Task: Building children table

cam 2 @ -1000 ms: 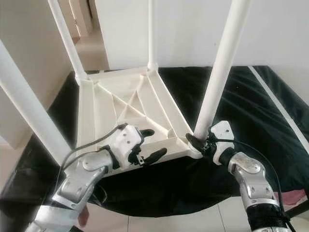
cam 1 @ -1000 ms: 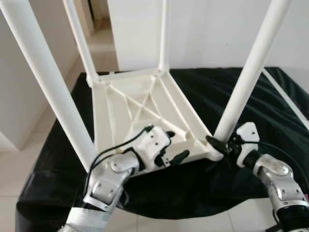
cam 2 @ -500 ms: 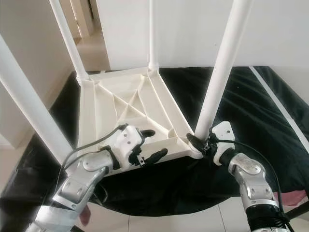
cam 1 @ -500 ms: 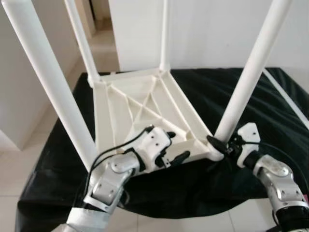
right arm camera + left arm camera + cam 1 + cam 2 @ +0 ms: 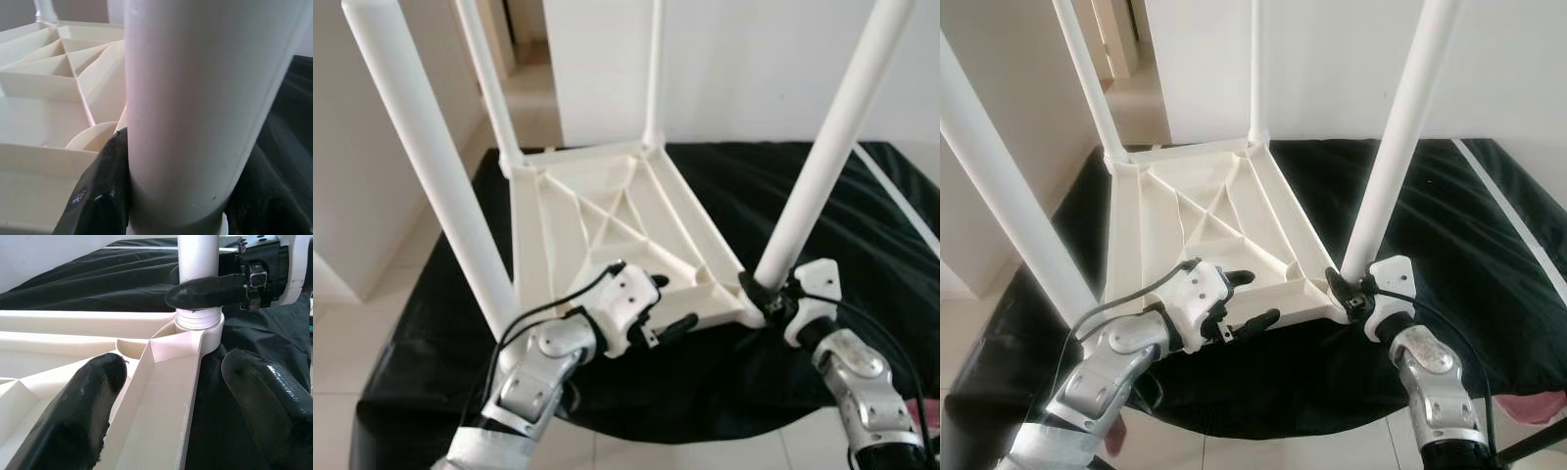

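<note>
A white plastic children's table lies upside down at the center of our head view, its ribbed underside facing up and four white legs rising toward the top of the frame. It rests on a black cloth spread over a work table. At lower right, our right gripper pinches the near right leg at its base, just above the threaded collar where the leg meets the corner socket; the wrist view shows a black finger pressed against the white tube. At lower center, our left gripper straddles the near rim of the table with its jaws spread, one finger inside the frame, the other outside over the cloth. The near left leg stands at the left of the frame. Pale floor tiles and white walls surround the cloth.
</note>
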`<state>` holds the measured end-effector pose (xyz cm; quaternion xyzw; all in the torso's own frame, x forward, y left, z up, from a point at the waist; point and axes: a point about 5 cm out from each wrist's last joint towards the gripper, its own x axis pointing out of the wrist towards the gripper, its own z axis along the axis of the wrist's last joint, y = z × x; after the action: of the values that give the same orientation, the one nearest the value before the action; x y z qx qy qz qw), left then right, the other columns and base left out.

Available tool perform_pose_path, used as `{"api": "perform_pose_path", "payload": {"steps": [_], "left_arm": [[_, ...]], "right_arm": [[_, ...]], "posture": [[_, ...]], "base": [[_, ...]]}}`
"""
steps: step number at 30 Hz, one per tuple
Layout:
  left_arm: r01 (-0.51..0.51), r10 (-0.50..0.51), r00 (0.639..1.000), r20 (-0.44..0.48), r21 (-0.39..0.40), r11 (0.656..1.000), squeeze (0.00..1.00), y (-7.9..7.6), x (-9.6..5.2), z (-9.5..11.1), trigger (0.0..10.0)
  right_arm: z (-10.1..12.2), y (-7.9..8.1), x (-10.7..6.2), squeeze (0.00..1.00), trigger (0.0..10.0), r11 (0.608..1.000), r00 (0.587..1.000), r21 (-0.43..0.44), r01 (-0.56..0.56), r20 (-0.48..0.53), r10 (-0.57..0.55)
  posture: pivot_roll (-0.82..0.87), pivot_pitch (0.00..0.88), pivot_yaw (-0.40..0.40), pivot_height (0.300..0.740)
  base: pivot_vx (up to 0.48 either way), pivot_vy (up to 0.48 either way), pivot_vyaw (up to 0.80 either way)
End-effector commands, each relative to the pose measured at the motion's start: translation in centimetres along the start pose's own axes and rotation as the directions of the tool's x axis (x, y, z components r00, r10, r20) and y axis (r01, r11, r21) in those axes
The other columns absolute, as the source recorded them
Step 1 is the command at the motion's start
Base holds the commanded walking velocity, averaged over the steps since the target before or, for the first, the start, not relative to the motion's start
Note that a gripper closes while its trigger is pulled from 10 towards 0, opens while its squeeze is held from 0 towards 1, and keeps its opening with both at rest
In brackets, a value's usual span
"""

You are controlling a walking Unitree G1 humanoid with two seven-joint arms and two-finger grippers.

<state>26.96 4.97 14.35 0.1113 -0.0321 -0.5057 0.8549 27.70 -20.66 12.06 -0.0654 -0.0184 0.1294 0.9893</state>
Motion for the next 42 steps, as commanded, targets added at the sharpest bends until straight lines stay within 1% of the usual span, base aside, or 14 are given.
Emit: {"api": "perform_pose_path", "payload": {"steps": [1, 7, 8, 9, 11, 12, 13, 15, 18, 23, 32, 40, 41, 42], "left_arm": [[0.028, -0.028, 1.000, -0.008, -0.011, 1.000, 0.00, -0.2, -0.1, -0.3, 10.0], [0.024, -0.024, 1.000, -0.006, -0.009, 1.000, 0.00, -0.1, 0.0, -0.2, 10.0], [0.024, -0.024, 1.000, -0.005, -0.010, 1.000, 0.00, -0.1, 0.0, -0.1, 10.0], [0.024, -0.024, 1.000, -0.005, -0.010, 1.000, 0.00, -0.1, 0.0, -0.1, 10.0], [0.024, -0.024, 1.000, -0.005, -0.010, 1.000, 0.00, 0.0, 0.1, -0.1, 10.0], [0.024, -0.024, 1.000, -0.005, -0.010, 1.000, 0.00, 0.0, 0.1, -0.1, 10.0], [0.022, -0.022, 1.000, -0.002, -0.011, 1.000, 0.00, 0.0, 0.1, -0.1, 10.0], [0.021, -0.021, 1.000, 0.000, -0.012, 1.000, 0.00, 0.0, 0.2, -0.1, 10.0], [0.021, -0.021, 1.000, 0.000, -0.013, 1.000, 0.00, 0.0, 0.2, 0.0, 10.0], [0.024, -0.024, 1.000, 0.006, -0.016, 1.000, 0.00, -0.2, 0.3, 0.0, 10.0], [0.014, -0.013, 1.000, 0.013, -0.020, 1.000, 0.00, -0.1, 0.4, 0.2, 10.0], [0.009, -0.009, 1.000, 0.009, -0.018, 1.000, 0.00, 0.0, 0.2, 0.1, 10.0], [0.009, -0.009, 1.000, 0.008, -0.018, 1.000, 0.00, 0.0, 0.1, 0.1, 10.0], [0.009, -0.009, 1.000, 0.008, -0.018, 1.000, 0.00, 0.0, 0.1, 0.1, 10.0]], "right_arm": [[-1.7, -0.3, -0.7, 0.00, 10.0, 0.998, 0.992, -0.022, 0.063, -0.105, -0.066], [-2.1, 0.9, -0.5, 0.00, 10.0, 0.983, 0.974, -0.017, 0.180, -0.134, -0.181], [-2.3, 1.0, -0.5, 0.00, 10.0, 0.961, 0.951, 0.014, 0.275, -0.154, -0.270], [-2.3, 1.0, -0.5, 0.00, 10.0, 0.961, 0.951, 0.014, 0.275, -0.154, -0.270], [-2.3, 1.2, -0.5, 0.00, 10.0, 0.900, 0.891, 0.035, 0.435, -0.161, -0.424], [-2.3, 1.2, -0.5, 0.00, 10.0, 0.900, 0.891, 0.035, 0.435, -0.161, -0.424], [-1.9, 1.7, -0.4, 0.00, 10.0, 0.836, 0.833, 0.071, 0.544, -0.162, -0.529], [-1.5, 2.3, 0.0, 0.00, 10.0, 0.806, 0.809, 0.105, 0.583, -0.162, -0.565], [-1.3, 2.5, 0.2, 0.00, 10.0, 0.800, 0.805, 0.110, 0.590, -0.162, -0.571], [-0.7, 4.6, 1.4, 0.00, 10.0, 0.827, 0.841, 0.164, 0.538, -0.159, -0.517], [-0.7, 4.1, 1.5, 0.00, 10.0, 0.827, 0.836, 0.134, 0.546, -0.150, -0.528], [0.3, 4.4, 1.8, 0.00, 10.0, 0.843, 0.861, 0.179, 0.508, -0.083, -0.502], [0.4, 4.3, 1.8, 0.99, 10.0, 0.847, 0.867, 0.187, 0.498, -0.076, -0.493], [0.4, 4.3, 1.8, 0.99, 10.0, 0.847, 0.867, 0.187, 0.498, -0.076, -0.493]], "posture": [[-0.09, 0.003, 0.037, 0.740], [-0.09, 0.007, 0.038, 0.740], [-0.09, 0.008, 0.040, 0.740], [-0.09, 0.008, 0.040, 0.740], [-0.09, 0.009, 0.036, 0.740], [-0.09, 0.009, 0.036, 0.740], [-0.10, 0.010, 0.037, 0.740], [-0.10, 0.010, 0.037, 0.740], [-0.10, 0.010, 0.037, 0.740], [-0.10, 0.012, 0.034, 0.740], [-0.09, 0.022, 0.031, 0.740], [-0.09, 0.024, 0.031, 0.740], [-0.09, 0.024, 0.031, 0.740], [-0.09, 0.024, 0.031, 0.740]], "base": [[0.000, 0.000, 0.00], [0.000, 0.000, 0.00], [0.000, 0.000, 0.00], [0.000, 0.000, 0.00], [0.000, 0.000, 0.00], [0.000, 0.000, 0.00], [0.000, 0.000, 0.00], [0.000, 0.000, 0.00], [0.000, 0.000, 0.00], [0.000, 0.000, 0.00], [0.000, 0.000, 0.00], [0.000, 0.000, 0.00], [0.000, 0.000, 0.00], [0.000, 0.000, 0.00]]}}
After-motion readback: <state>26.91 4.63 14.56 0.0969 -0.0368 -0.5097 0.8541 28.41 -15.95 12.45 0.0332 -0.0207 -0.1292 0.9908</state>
